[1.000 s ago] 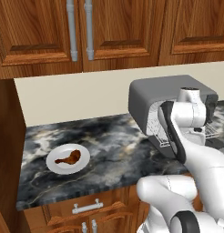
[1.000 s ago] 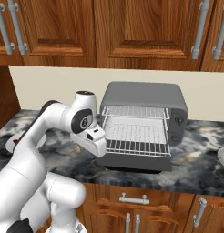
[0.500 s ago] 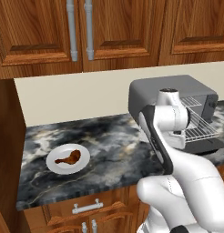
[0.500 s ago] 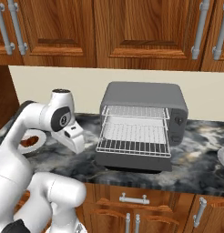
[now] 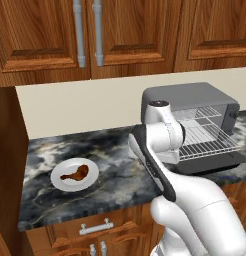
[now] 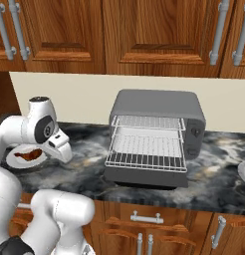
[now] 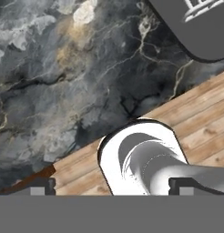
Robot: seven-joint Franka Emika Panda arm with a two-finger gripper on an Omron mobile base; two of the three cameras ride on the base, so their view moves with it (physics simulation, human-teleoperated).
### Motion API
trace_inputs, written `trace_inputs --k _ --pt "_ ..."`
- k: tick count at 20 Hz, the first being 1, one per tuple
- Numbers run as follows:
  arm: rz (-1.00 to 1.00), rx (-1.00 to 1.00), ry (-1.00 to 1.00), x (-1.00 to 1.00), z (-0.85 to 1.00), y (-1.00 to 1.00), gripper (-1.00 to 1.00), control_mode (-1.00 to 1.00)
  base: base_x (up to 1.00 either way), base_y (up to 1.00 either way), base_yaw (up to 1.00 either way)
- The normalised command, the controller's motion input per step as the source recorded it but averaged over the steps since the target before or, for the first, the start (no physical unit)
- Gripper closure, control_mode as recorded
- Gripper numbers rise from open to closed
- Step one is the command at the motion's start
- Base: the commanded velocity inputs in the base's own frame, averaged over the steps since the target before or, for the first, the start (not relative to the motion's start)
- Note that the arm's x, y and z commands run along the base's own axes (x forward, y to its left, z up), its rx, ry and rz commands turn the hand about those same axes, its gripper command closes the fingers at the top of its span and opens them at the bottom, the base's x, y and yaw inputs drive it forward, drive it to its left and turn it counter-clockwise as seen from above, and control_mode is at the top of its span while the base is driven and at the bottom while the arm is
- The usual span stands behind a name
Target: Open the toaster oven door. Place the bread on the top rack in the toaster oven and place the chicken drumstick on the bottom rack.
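Observation:
The toaster oven [image 6: 154, 107] stands on the counter with the toaster oven door [image 6: 144, 178] folded down flat. Inside it the top rack [image 6: 147, 121] sits back, and the bottom rack [image 6: 144, 159] is pulled forward over the door. The chicken drumstick [image 5: 76, 173] lies on a white plate [image 5: 59, 181] at the counter's left. The bread is out of view. My gripper [image 7: 111, 184] is open and holds nothing. It looks down on the marble counter near its front edge, with a corner of the door [image 7: 200, 32] at the upper right. My wrist [image 6: 59, 145] hangs well to the right of the plate [image 6: 15, 162].
Wooden wall cabinets hang above the counter, with drawers below its front edge. The rim of a white dish [image 6: 244, 172] shows at the far right of the counter. Bare marble [image 5: 110, 150] lies between plate and oven.
The arm has swung left, away from the oven's open front and towards the plate. The oven, its racks and the drumstick have not moved.

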Motion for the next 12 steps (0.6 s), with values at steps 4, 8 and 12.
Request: trace_inputs --k 4,8,12 --pt "0.09 -0.02 -0.02 0.25 -0.02 0.74 -1.0 -1.0 0.0 0.0 0.0" --pt "0.09 -0.01 0.0 0.26 -0.06 0.74 -1.0 -1.0 0.0 0.0 0.0" --pt "0.06 0.0 0.0 0.3 -0.04 0.69 -1.0 -1.0 0.0 0.0 0.0"
